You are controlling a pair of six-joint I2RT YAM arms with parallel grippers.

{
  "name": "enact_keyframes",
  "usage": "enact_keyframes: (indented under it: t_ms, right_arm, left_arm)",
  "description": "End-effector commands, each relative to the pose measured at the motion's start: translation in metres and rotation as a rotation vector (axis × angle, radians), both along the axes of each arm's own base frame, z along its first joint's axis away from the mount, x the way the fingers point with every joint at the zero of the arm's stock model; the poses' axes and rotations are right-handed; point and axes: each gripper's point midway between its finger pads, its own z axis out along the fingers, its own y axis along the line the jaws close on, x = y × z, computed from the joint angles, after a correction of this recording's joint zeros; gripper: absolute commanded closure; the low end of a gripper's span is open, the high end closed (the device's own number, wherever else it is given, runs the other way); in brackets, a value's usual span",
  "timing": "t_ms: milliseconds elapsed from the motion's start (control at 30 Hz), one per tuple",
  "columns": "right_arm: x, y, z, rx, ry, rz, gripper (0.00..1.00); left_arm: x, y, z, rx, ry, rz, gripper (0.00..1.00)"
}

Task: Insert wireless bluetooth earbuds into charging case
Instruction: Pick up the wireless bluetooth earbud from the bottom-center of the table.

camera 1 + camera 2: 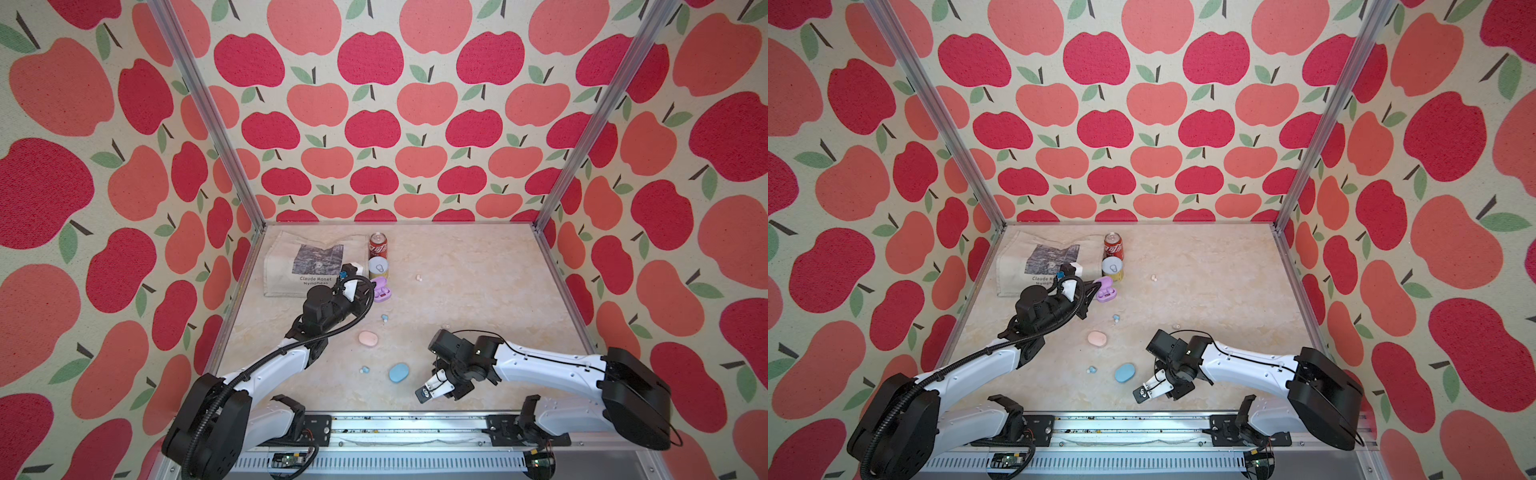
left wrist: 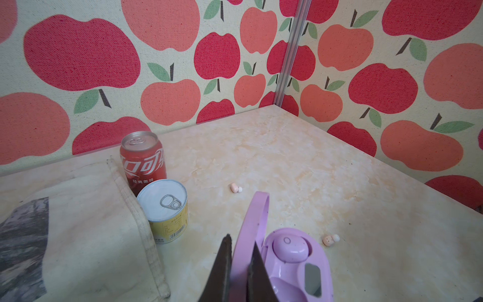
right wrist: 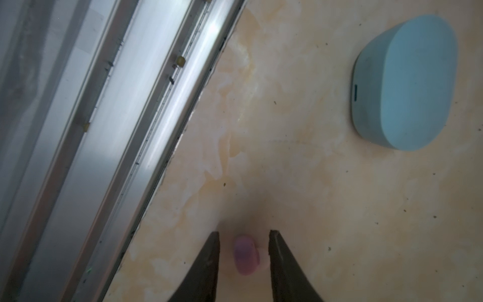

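Tote reading "Claude Monet Nymphéas", Coca-Cola can, left gripper pinching purple case lid, right gripper parted around earbud.

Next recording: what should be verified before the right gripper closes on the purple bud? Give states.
1. purple earbud lies between right gripper fingers: ok.
2. Jaws touching it: not ok, gaps on both sides.
3. left gripper clamped on purple case lid, lid up: ok.
4. seated purple bud fills one slot: ok.
5. second slot free: cannot tell, partly hidden.
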Motion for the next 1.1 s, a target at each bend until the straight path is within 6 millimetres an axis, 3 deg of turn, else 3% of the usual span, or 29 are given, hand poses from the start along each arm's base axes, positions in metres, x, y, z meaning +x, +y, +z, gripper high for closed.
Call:
enact_keyframes:
  t_ms: [0,533,833,1067]
  right_arm:
    - [-0.003,-0.005,-0.007,-0.014,0.021,0.001,0.66]
    - [0.010,-0.002,-0.009,-0.017,0.012,-0.102,0.92]
    - [0.061,0.029,0.035,0.243,0.062,-0.457,0.92]
    - [0.107,0.037,0.056,0.355,0.303,-0.848,0.92]
  left_arm:
    - [-0.001,0.003,0.007,-0.029,-0.017,0.008,1.00]
    - [0.000,0.006,0.008,-0.010,-0.020,0.009,1.00]
    - [0.002,0.001,0.007,-0.008,-0.007,-0.011,1.00]
    - [0.004,-0.007,0.007,0.001,-0.003,-0.050,1.00]
